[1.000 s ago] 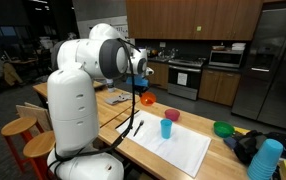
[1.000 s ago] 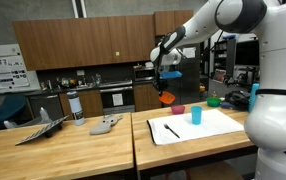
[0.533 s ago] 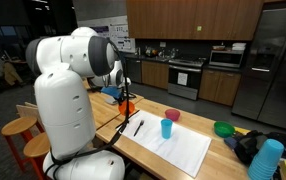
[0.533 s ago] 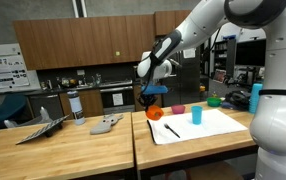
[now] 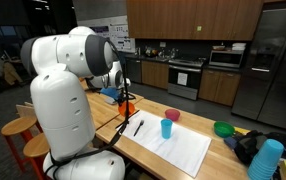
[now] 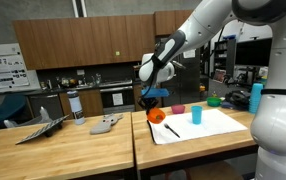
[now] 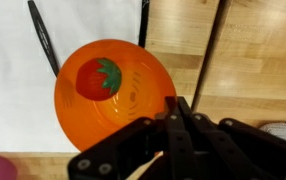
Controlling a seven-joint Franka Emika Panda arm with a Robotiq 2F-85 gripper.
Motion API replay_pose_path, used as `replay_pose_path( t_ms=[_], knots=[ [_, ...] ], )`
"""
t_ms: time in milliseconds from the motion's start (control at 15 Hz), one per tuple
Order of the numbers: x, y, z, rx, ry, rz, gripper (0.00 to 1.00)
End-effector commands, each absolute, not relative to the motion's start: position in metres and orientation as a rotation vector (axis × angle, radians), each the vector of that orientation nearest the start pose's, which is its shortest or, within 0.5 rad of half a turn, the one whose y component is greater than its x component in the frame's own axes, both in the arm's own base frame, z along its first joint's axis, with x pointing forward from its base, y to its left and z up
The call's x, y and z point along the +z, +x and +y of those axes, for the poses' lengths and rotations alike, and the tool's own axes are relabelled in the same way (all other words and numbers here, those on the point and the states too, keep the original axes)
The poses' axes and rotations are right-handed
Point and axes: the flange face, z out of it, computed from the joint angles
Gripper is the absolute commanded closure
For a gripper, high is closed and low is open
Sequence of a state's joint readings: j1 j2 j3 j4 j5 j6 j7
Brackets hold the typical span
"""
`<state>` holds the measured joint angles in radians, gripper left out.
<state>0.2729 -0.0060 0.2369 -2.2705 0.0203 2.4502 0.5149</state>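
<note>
One orange bowl [image 7: 113,95] is the main thing here, and the claw [image 7: 175,110] has it pinched by the rim, fingers squeezed together on the edge nearest the wrist camera. Inside the bowl there's a little red toy fruit [image 7: 96,78] with a green top, tomato or strawberry, hard to call. It sits off to one side of the bowl, away from the pinched edge.

In the wrist view the bowl hangs half over the white sheet [image 7: 13,60] and half over the bare wood of the counter [image 7: 253,60]. A black fork [image 7: 43,35] lies on the sheet just past the bowl.

In both exterior views the arm reaches down low, with the claw [image 6: 153,100] and bowl [image 6: 156,115] right by the far left corner of the sheet [image 6: 203,125]. The bowl doesn't touch the counter but hovers above it.

Farther along the sheet there's a blue cup [image 6: 196,115] standing upright, with a pink bowl [image 6: 179,109] just behind it and a green bowl [image 6: 214,101] well apart at the far end.
</note>
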Motion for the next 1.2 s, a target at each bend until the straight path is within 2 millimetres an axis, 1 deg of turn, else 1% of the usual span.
replay_pose_path(
  t_ms=[0, 133, 200, 400, 600, 800, 1000, 1133],
  knots=[
    [0.379, 0.467, 0.261, -0.235, -3.03, 0.028, 0.96],
    [0.379, 0.467, 0.261, -0.235, -3.03, 0.028, 0.96],
    [0.379, 0.467, 0.261, -0.235, -3.03, 0.028, 0.99],
    [0.384, 0.465, 0.242, -0.243, -3.038, -0.042, 0.99],
    [0.39, 0.467, 0.215, -0.314, -3.057, -0.192, 0.99],
    [0.398, 0.472, 0.182, -0.359, -3.023, -0.27, 0.99],
    [0.406, 0.477, 0.152, -0.432, -2.942, -0.27, 0.99],
    [0.411, 0.476, 0.138, -0.456, -2.905, -0.275, 0.99]
  ],
)
